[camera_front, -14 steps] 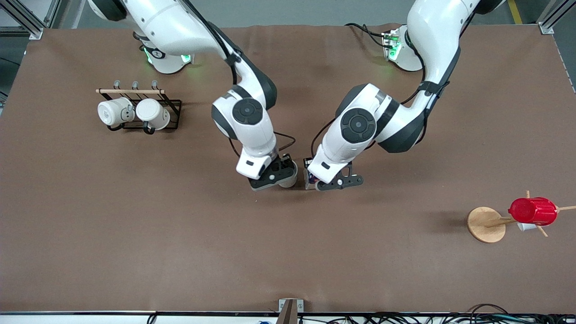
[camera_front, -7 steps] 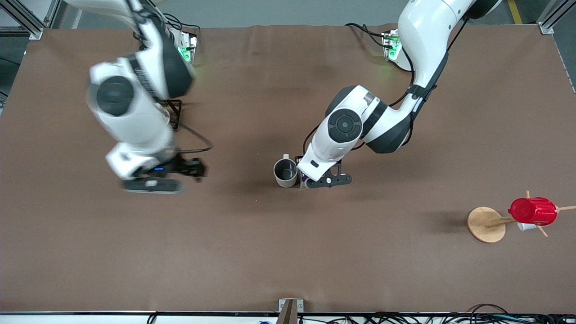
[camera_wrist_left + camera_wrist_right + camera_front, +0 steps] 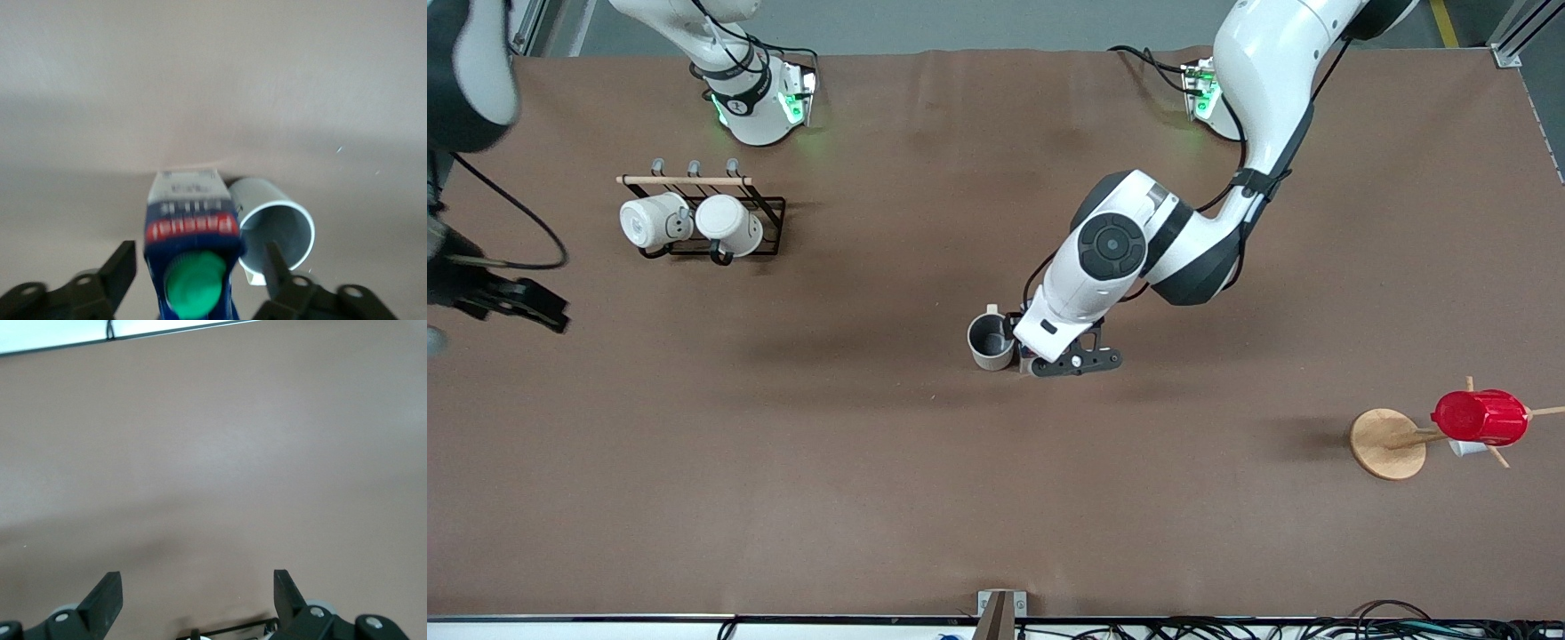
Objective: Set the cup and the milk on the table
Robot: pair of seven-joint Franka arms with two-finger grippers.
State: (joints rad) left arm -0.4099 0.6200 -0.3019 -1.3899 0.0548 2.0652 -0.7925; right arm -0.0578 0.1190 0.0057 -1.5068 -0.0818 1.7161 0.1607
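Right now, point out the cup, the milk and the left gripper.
cup (image 3: 991, 339): front view, its grey inside.
milk (image 3: 195, 291): left wrist view, its green cap.
left gripper (image 3: 200, 263): left wrist view, midway between its fingers.

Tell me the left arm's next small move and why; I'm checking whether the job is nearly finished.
Probably raise the left tool straight up off the milk: its fingers stand apart from the milk, which appears to stand on the table beside the cup. The right tool waits, open.
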